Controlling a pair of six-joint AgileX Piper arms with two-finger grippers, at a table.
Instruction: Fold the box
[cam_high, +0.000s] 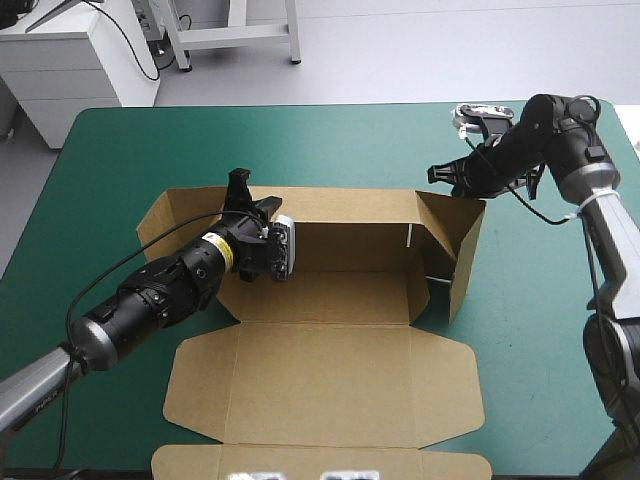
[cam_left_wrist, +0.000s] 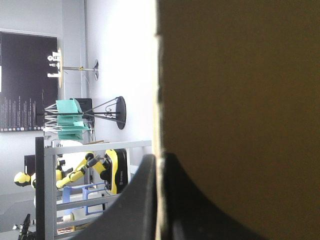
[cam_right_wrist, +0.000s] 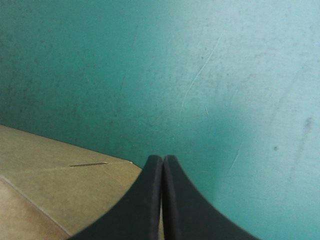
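The brown box (cam_high: 330, 385) lies mid-table, its long back wall (cam_high: 350, 240) and right end wall (cam_high: 465, 250) raised and its lid flat toward the front edge. My left gripper (cam_high: 240, 190) stands at the back wall's left end, shut on the board. In the left wrist view the board's pale edge runs between the black fingers (cam_left_wrist: 145, 200), and the brown box (cam_left_wrist: 240, 100) fills one side ahead. My right gripper (cam_high: 438, 172) hovers just beyond the box's far right corner, shut with nothing in it. The right wrist view shows this right gripper (cam_right_wrist: 162, 159) over the teal-green cover (cam_right_wrist: 225, 75), a corner of the brown box (cam_right_wrist: 60, 190) beside it.
The box's left end flap (cam_high: 165, 215) slants outward beside my left arm. The lid's narrow tuck flap (cam_high: 300, 462) reaches the table's front edge. Bare teal-green cover (cam_high: 120, 150) shows along the far side and to the right of the box.
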